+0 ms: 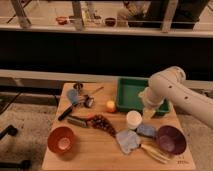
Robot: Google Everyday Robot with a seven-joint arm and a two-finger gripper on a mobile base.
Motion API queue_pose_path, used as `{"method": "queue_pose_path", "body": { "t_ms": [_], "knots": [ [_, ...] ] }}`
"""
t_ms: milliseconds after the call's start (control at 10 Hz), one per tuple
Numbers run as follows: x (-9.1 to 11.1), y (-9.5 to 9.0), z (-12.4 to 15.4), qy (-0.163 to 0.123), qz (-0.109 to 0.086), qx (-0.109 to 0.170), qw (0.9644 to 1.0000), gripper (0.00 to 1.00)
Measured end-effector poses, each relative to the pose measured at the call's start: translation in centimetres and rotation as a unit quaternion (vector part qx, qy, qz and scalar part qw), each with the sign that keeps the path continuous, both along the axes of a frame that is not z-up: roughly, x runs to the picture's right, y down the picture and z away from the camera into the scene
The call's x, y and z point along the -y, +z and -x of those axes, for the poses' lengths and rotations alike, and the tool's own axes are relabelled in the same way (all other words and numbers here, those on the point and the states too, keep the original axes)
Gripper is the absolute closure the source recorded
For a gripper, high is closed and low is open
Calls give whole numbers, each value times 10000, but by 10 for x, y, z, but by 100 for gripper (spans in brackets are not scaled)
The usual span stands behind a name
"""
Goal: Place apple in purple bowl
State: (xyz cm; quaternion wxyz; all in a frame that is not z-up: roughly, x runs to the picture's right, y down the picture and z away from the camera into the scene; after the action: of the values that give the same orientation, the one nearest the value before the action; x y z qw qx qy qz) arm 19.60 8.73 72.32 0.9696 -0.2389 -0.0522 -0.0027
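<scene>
The apple [110,105] is a small glossy yellow-orange fruit resting on the wooden table, just left of the green tray [131,94]. At the front right of the table stands the purple bowl [171,139], dark and shiny, with nothing in it. My white arm reaches in from the right and bends down over the tray's right front corner. The gripper [148,113] hangs there, above and right of the white cup [133,119]. It stands open and holds nothing, roughly a tray's half-width right of the apple.
An orange bowl [62,139] sits front left. Kitchen utensils [80,98] and a dark-handled tool [65,113] lie at the left, a dark reddish bundle [102,122] in the middle. Blue cloths [129,140] and a pale object [154,152] lie near the purple bowl.
</scene>
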Motion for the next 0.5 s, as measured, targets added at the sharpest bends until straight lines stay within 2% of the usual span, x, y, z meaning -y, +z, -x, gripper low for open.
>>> {"method": "queue_pose_path", "body": {
  "t_ms": [500],
  "knots": [
    [8, 11, 20, -124, -4, 99, 9999, 20]
  ]
}}
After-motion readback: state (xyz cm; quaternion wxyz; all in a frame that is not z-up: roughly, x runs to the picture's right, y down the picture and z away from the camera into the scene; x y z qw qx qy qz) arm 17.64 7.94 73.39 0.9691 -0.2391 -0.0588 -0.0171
